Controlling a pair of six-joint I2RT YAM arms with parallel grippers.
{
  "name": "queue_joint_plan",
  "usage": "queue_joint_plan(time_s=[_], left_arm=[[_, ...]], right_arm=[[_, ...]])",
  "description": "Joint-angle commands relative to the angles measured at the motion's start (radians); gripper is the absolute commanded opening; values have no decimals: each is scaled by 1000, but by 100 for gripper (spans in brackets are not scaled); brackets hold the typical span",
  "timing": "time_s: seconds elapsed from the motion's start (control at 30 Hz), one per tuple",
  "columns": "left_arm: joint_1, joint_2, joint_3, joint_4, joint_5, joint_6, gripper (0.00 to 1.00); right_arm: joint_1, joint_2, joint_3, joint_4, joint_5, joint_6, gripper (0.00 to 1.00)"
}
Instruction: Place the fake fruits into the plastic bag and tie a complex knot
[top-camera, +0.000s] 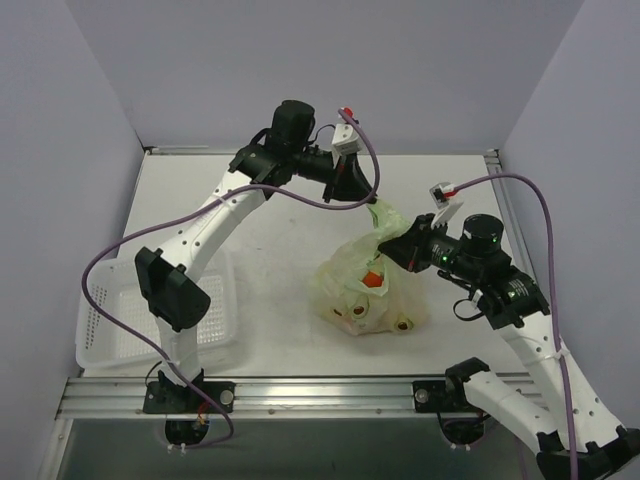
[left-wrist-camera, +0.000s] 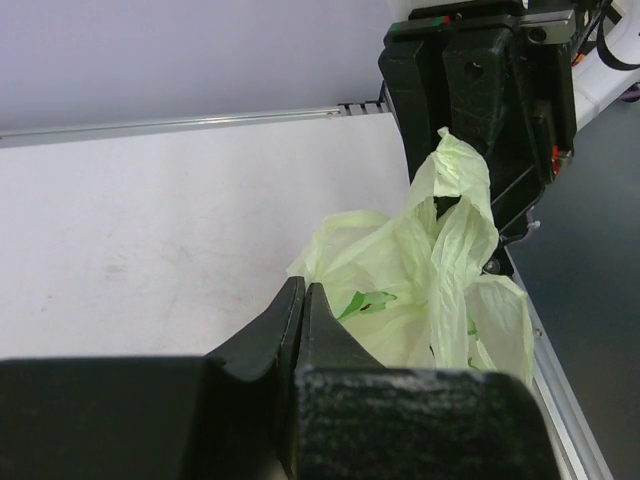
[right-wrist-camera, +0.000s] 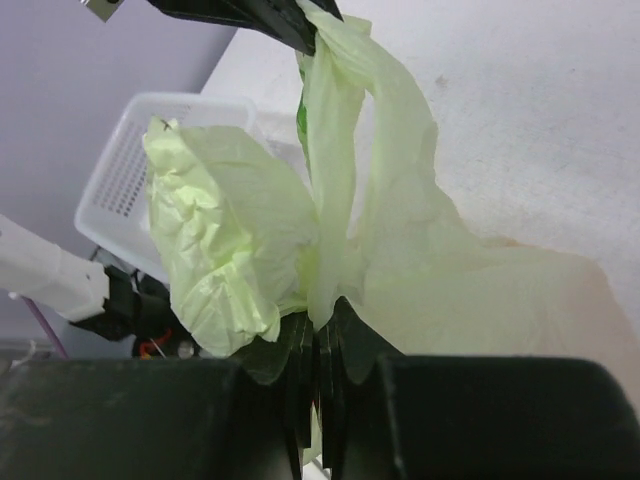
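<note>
From overhead I see the thin, crinkly, pale green plastic bag (top-camera: 345, 282) sitting on the white table (top-camera: 270, 250) between my two arms. It is slumped and bulging, with small glossy fake fruits (top-camera: 373, 281) showing through the film; one orange-red piece is clearest. My left jaws are pressed together on the top of a long strip of bag film, held up above the bulge. The right wrist view shows that strip running up to their tips. My right jaws are clamped tight too, pinching bunched film lower down, near the bag's neck. A white perforated plastic basket (top-camera: 110, 320) stands well apart, at the table's near left corner, under the left arm.
</note>
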Motion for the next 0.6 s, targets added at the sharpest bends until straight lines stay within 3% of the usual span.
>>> queue_joint_plan(time_s=[0.0, 0.13, 0.3, 0.4, 0.47, 0.57], left_arm=[[7, 8, 98, 41, -14, -44, 0], [10, -32, 26, 38, -75, -41, 0], [7, -168, -173, 41, -351, -96, 0], [4, -303, -388, 107, -511, -193, 0], [-2, -436, -577, 187, -569, -308, 0], [-25, -599, -747, 358, -606, -431, 0]], right_arm=[[52, -42, 39, 33, 133, 236, 0], [90, -25, -31, 44, 272, 319, 0], [89, 34, -116, 116, 366, 384, 0], [83, 58, -151, 177, 423, 393, 0], [72, 67, -167, 194, 447, 398, 0], [61, 71, -191, 226, 474, 398, 0]])
